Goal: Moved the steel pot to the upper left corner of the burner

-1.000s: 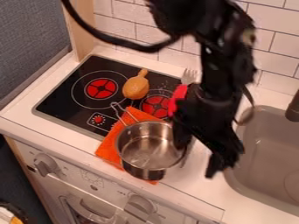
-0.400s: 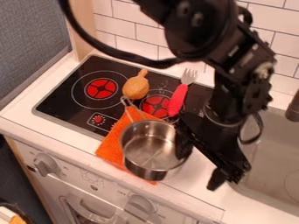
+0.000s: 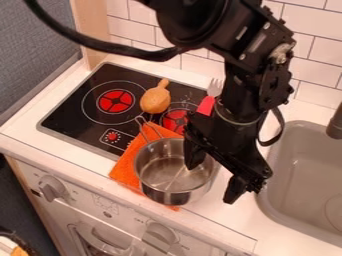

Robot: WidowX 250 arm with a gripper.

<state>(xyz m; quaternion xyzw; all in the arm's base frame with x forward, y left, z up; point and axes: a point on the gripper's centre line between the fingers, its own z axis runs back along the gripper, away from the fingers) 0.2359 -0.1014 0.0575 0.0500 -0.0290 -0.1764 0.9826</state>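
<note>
While the gripper [image 3: 212, 183] stands spread, the steel pot [image 3: 172, 194] has its sink-side wall between the fingers.

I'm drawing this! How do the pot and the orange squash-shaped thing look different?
The pot is shiny silver; the orange thing is brownish orange. The pot is bigger and open on top; the orange thing is smaller and closed. The pot stands partly over the cloth; the orange thing is on the black stove. Both are round, with a narrower part sticking out.
</note>
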